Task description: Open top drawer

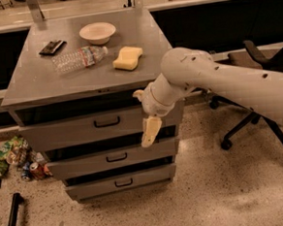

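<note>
The top drawer point(79, 131) is the tallest grey front of three in the metal cabinet, with a small black bar handle point(107, 121) at its centre. A dark gap shows above its front panel. My gripper point(150, 132) hangs downward in front of the drawer's right end, to the right of the handle and apart from it. Its tip reaches the gap above the middle drawer point(116, 157). The white arm point(227, 82) comes in from the right. The bottom drawer point(123, 182) sits below.
On the cabinet top point(42, 85) lie a white bowl point(97, 32), a plastic bottle point(78, 58), a yellow sponge point(127, 57) and a black object point(52, 47). An office chair point(257, 107) stands at the right. Litter point(13, 158) lies on the floor at left.
</note>
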